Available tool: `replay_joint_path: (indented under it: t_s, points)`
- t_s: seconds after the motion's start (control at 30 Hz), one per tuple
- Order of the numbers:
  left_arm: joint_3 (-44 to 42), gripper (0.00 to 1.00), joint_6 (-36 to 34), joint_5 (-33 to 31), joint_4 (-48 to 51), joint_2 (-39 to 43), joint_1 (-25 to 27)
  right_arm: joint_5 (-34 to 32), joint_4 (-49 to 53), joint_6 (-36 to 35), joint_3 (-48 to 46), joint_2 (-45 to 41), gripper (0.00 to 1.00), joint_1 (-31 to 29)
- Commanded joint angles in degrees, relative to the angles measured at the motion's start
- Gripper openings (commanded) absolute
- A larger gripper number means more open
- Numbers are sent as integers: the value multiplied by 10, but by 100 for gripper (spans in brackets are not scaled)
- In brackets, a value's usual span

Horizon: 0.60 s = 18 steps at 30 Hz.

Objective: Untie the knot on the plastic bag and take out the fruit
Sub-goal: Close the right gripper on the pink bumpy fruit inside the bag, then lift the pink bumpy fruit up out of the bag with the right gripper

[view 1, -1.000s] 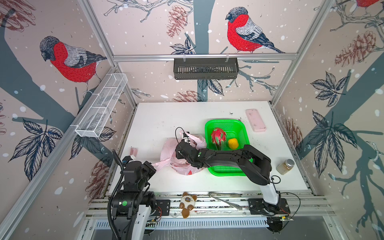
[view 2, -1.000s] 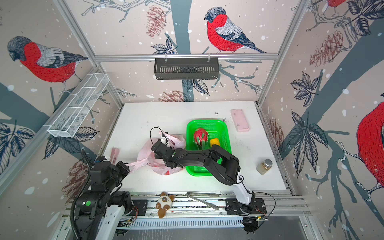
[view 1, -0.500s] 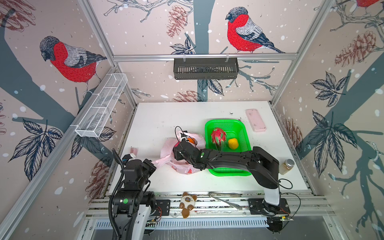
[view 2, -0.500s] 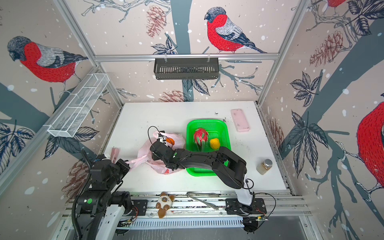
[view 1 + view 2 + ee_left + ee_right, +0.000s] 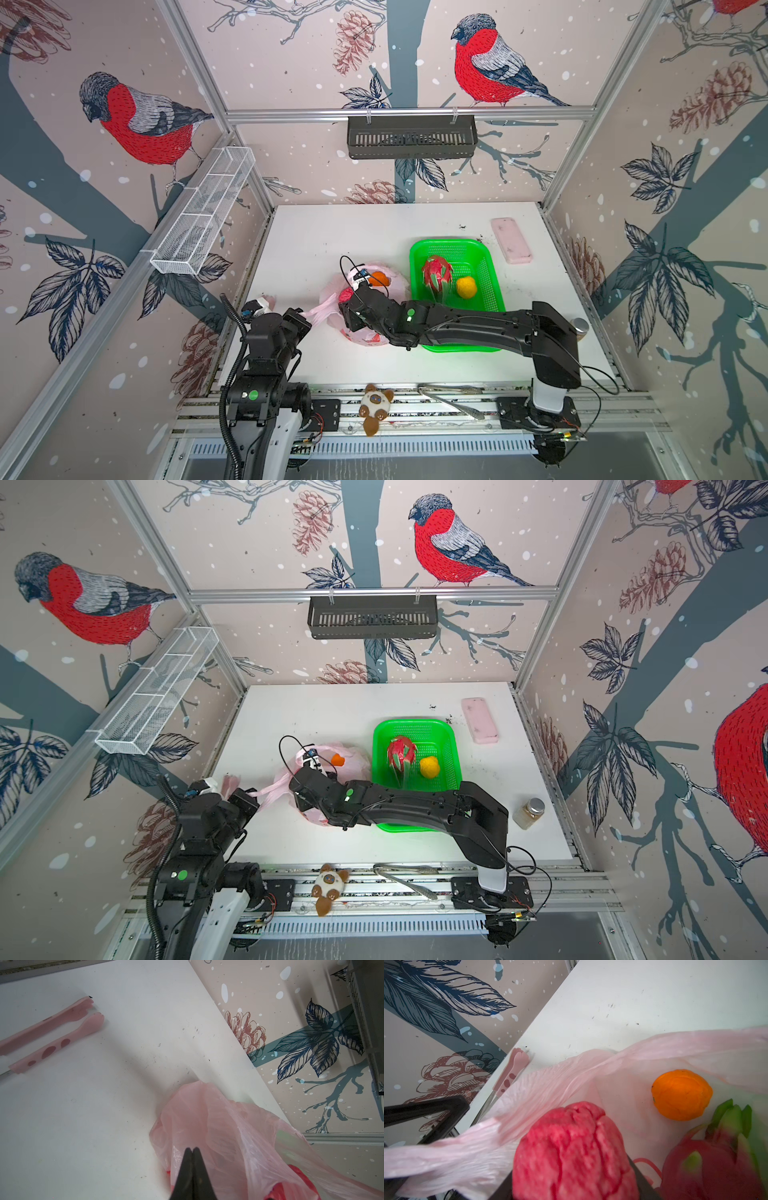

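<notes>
Your left end effector (image 5: 192, 1150) is pressed together on a loop handle (image 5: 320, 311) of the pink plastic bag (image 5: 228, 1126), which lies open in the middle of the worktop (image 5: 332, 232), just beside the green basket (image 5: 478, 259). Your right end effector (image 5: 571, 1188) is raised above the bag, pinching the red round fruit (image 5: 571, 1142). An orange fruit (image 5: 681, 1094) and a dragon fruit (image 5: 716, 1167) rest inside the bag. A second dragon fruit (image 5: 436, 272) and a yellow fruit (image 5: 466, 286) lie in the basket.

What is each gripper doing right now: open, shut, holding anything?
The left gripper is closed, pinching the plastic bag by its handle.
The right gripper is above the bag, closed around the red fruit.
</notes>
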<state>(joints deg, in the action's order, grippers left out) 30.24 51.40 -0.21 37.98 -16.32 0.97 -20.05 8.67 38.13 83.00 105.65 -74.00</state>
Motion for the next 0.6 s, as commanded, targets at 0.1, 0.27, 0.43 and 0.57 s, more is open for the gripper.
replay_joint_path:
  t_s: [0.1,0.27,0.43,0.57]
  points:
    - [0,0,9,-27,-31,12,1,-26,43,-20,10,-21,38,-13]
    - [1,0,11,-34,-33,19,1,-45,71,-24,15,-36,38,-22]
    - [1,0,10,-35,-39,17,0,-46,87,-37,23,-60,38,-30]
    - [3,0,10,-40,-42,16,0,-14,92,-58,27,-80,37,-34]
